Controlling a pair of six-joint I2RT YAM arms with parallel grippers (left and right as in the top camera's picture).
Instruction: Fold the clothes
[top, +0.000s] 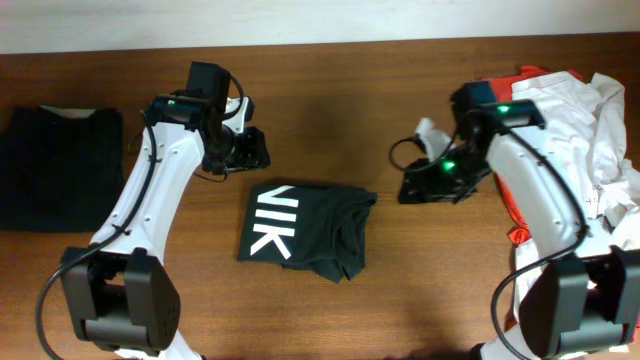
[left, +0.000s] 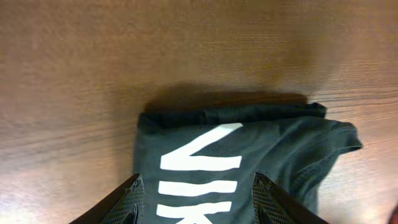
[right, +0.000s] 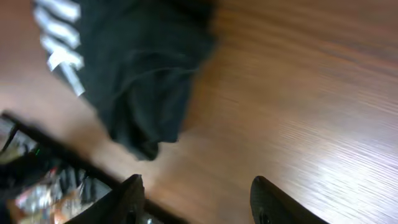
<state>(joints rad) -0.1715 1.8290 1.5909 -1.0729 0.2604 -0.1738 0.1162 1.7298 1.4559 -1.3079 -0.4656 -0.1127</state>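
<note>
Two open grippers above a folded black cloth T-shirt with white block letters (top: 305, 232) on the brown wooden table (top: 400, 310).

In the left wrist view the left gripper (left: 200, 202) has its jaws apart and empty, just over the lettered side of the shirt (left: 249, 143). In the blurred right wrist view the right gripper (right: 199, 199) is also spread and empty, over bare wood beside the shirt's crumpled edge (right: 143, 81). Only the overhead view shows the rest. A second black shirt (top: 60, 165) lies flat at the left end, and a heap of white cloth (top: 590, 110) with red cloth (top: 520, 78) lies at the right end. I count two arms, two black shirts and one heap; its pieces I cannot count.
</note>
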